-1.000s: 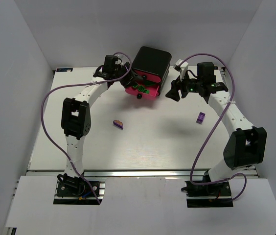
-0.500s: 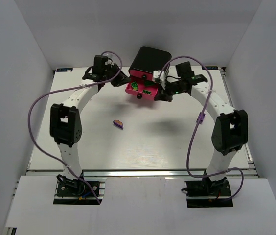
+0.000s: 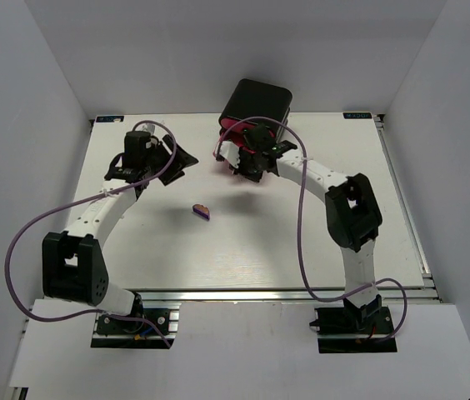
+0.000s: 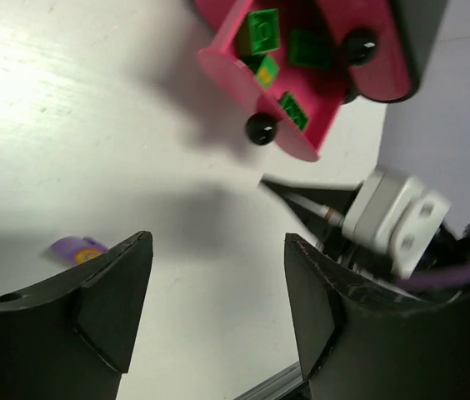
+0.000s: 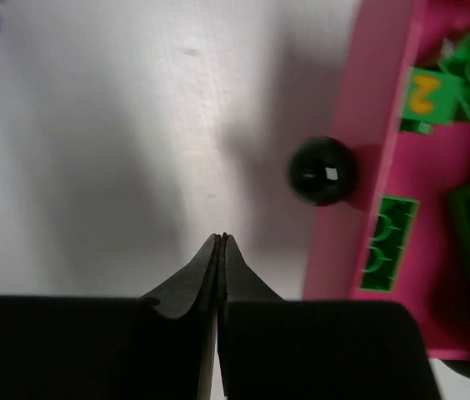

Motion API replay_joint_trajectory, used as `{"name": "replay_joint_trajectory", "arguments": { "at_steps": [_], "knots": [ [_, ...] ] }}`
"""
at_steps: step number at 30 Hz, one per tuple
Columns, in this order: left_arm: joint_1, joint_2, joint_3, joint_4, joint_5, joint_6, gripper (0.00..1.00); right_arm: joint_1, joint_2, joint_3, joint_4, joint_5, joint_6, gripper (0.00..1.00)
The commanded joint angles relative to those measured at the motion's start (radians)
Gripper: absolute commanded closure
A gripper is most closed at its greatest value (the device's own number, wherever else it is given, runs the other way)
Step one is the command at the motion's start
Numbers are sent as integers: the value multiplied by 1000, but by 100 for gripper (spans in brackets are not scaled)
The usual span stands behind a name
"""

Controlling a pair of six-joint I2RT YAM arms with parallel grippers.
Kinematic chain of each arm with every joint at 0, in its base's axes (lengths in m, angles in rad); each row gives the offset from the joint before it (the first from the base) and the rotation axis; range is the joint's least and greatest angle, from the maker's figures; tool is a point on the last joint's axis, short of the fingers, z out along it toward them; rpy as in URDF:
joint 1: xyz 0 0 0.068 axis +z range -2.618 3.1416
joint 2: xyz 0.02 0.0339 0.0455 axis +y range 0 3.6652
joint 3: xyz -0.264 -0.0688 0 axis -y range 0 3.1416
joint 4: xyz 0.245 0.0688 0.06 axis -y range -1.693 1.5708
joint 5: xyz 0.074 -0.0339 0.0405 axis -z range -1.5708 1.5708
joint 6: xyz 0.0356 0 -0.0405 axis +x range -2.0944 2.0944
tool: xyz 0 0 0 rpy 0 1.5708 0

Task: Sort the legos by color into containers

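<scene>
**Grippers.** The left gripper (image 4: 216,250) has its jaws wide apart with nothing between them, and hangs over the white table (image 3: 252,242). The right gripper (image 5: 218,240) has its fingers pressed together and is empty. Its tip sits just beside the small black round knob (image 5: 322,172) of the open magenta-pink plastic drawer (image 5: 372,100).

**Task items.** The drawer juts from the glossy black rounded box (image 3: 257,102) at the far edge of the table. It holds bright green studded bricks (image 5: 389,254). One small purple brick with a yellow-orange top (image 3: 202,211) lies alone on the table, well apart from the box and nearer the left gripper.

**Hazards.**
- The closed right fingers could slip off the round knob and strike the drawer front, which might skew the drawer or shove the box.
- The wrist views show the drawer at an angle, so a jolt might spill the bricks.
- Putting the purple brick in with the green ones would be a sorting error.

**Clearance.**
- There is open table on all sides of the purple brick, so a top-down approach looks unobstructed.
- The two grippers are near each other in front of the box, where room is tight.
- The box has little table behind it.
</scene>
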State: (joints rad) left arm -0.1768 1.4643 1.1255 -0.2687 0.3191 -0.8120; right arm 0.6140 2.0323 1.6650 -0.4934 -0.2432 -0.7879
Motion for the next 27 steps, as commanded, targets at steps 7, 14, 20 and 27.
{"name": "replay_joint_trajectory", "arguments": {
  "at_steps": [7,14,20,27],
  "knots": [
    [28,-82,-50,19,-25,4,22,-7,128,168,199,420,93,100],
    [37,-94,-67,28,-20,-3,17,-11,143,176,271,441,78,100],
    [37,-111,-102,52,-12,-27,16,-14,167,179,378,535,76,100],
    [37,-79,-151,157,63,-68,14,-30,207,219,389,558,75,100]
  ]
}}
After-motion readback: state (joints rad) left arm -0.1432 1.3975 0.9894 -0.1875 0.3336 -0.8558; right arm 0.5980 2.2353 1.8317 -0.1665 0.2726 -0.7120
